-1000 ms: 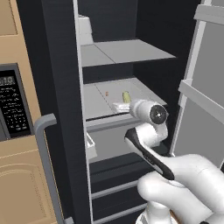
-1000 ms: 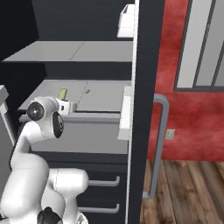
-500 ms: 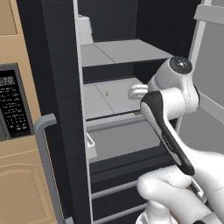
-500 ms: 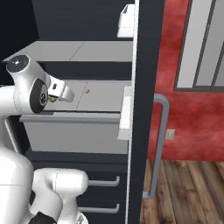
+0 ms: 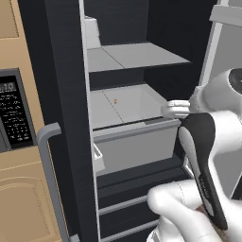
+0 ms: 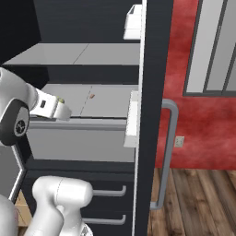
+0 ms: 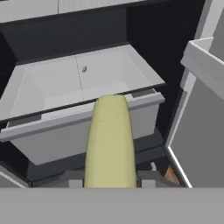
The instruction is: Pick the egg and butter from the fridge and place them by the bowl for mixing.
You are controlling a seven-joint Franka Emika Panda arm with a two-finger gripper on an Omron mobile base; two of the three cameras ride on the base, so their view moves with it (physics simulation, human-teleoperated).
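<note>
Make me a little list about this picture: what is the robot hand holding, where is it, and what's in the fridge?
holding: the butter, a pale-yellow block, gripped in the hand
hand state: shut on the butter
hand place: in front of the open fridge, outside the grey drawer
drawer: pulled open, with a tiny orange-pink bit on its floor
egg: cannot tell where it is
fridge shelves: a light grey shelf above the drawer
</note>
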